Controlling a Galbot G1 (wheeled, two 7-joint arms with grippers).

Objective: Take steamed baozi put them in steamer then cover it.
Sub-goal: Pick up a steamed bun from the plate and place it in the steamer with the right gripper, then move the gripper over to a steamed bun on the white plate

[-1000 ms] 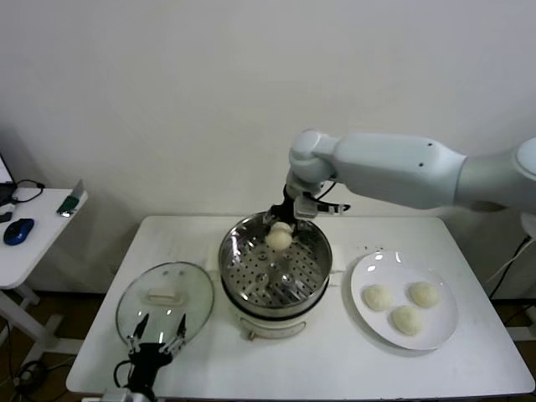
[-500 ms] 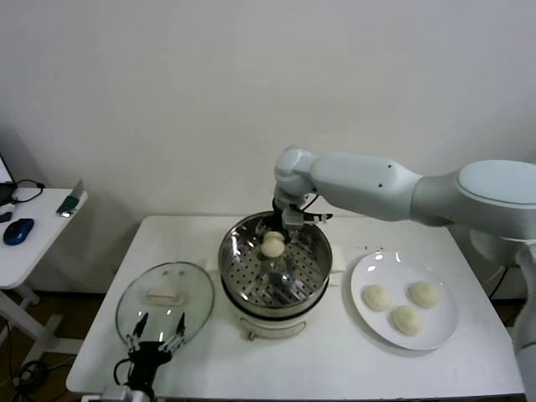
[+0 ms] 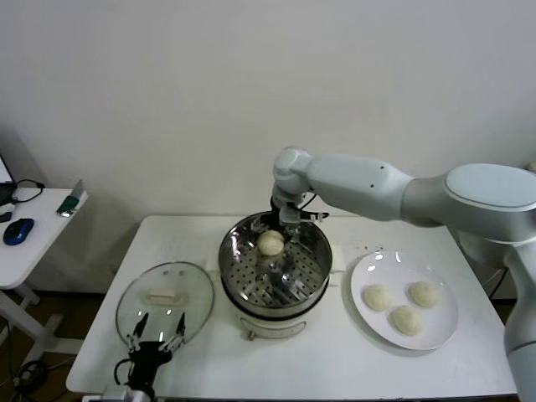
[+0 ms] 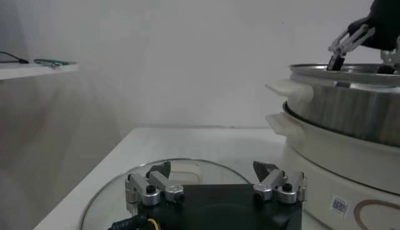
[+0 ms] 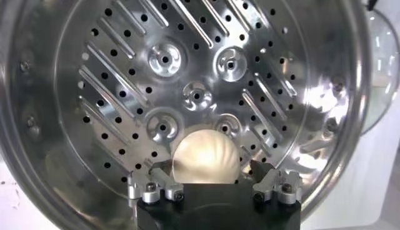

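The steel steamer stands mid-table on its white base. One cream baozi lies on the far part of its perforated tray. My right gripper hangs just over that baozi. Its fingers are open on either side of the bun, with a gap showing on one side. Three more baozi lie on the white plate to the right. The glass cover lies flat on the table to the left of the steamer. My left gripper is open and empty at the cover's near edge.
A side table with a blue mouse and cables stands far left. The steamer's wall rises close beside my left gripper. The wall runs behind the table.
My right arm swung a little to the left and lowered the baozi into the far part of the steamer. The left arm has not moved.
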